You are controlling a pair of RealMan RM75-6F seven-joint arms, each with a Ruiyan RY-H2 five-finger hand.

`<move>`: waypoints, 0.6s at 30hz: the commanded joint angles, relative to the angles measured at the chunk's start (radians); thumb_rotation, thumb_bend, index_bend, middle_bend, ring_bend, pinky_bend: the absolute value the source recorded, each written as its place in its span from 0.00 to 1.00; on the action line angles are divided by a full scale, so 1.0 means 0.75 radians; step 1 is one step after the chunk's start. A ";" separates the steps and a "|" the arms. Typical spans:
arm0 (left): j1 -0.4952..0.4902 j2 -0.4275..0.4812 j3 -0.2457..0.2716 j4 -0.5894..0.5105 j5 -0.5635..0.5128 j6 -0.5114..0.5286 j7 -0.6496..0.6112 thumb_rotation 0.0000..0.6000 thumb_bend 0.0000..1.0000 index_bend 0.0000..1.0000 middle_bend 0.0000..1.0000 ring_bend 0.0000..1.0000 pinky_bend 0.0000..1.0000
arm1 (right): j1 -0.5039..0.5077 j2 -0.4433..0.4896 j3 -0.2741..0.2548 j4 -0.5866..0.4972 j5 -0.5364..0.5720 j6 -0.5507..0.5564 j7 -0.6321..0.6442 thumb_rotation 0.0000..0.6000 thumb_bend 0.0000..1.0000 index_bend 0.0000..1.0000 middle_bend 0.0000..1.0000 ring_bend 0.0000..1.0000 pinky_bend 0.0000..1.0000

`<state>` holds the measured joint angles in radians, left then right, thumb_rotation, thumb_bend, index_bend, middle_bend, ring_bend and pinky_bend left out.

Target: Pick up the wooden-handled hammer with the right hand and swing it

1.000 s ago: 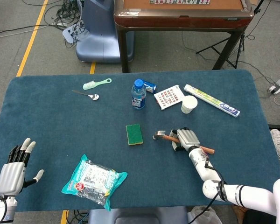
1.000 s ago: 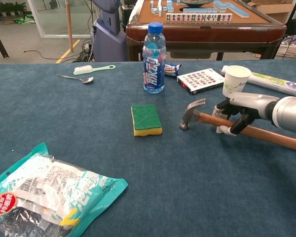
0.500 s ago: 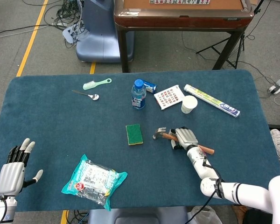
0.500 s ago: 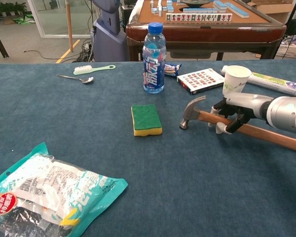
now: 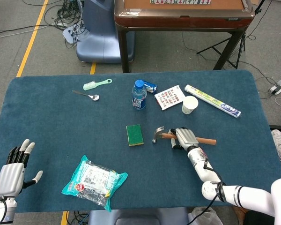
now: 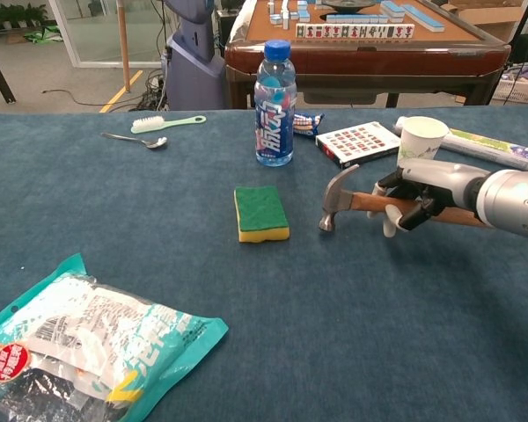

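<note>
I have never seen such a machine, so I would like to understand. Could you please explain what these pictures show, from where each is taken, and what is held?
This is a two-armed robot with human-like hands, guided by a person. One picture looks down from its head, the other looks forward from its chest.

The right hand has its fingers wrapped around the wooden handle of a hammer, close to the metal head. The left hand holds nothing, its fingers spread, at the table's near left corner.

On the blue table lie a green sponge, a water bottle, a paper cup, a spoon, a brush, a printed card box, a long tube and a snack bag. Behind stands a wooden table with tiles.
</note>
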<state>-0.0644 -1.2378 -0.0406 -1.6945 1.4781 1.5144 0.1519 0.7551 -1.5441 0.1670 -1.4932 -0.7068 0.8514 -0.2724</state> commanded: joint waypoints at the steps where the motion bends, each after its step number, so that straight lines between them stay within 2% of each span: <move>1: 0.000 0.002 0.001 -0.003 0.001 -0.001 0.002 1.00 0.23 0.00 0.00 0.00 0.00 | -0.025 0.005 0.009 -0.023 -0.071 0.041 0.039 1.00 0.97 0.49 0.55 0.34 0.19; 8: 0.001 0.008 0.003 -0.015 0.000 -0.003 0.013 1.00 0.23 0.00 0.00 0.00 0.00 | -0.056 0.030 0.026 -0.065 -0.213 0.119 0.082 1.00 1.00 0.51 0.60 0.39 0.26; 18: 0.006 0.015 0.006 -0.030 0.004 0.003 0.018 1.00 0.23 0.00 0.00 0.00 0.00 | -0.068 0.088 0.038 -0.139 -0.312 0.214 0.016 1.00 1.00 0.54 0.66 0.50 0.47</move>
<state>-0.0601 -1.2266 -0.0363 -1.7170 1.4808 1.5167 0.1653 0.7048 -1.4851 0.1933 -1.5891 -0.9333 1.0032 -0.2516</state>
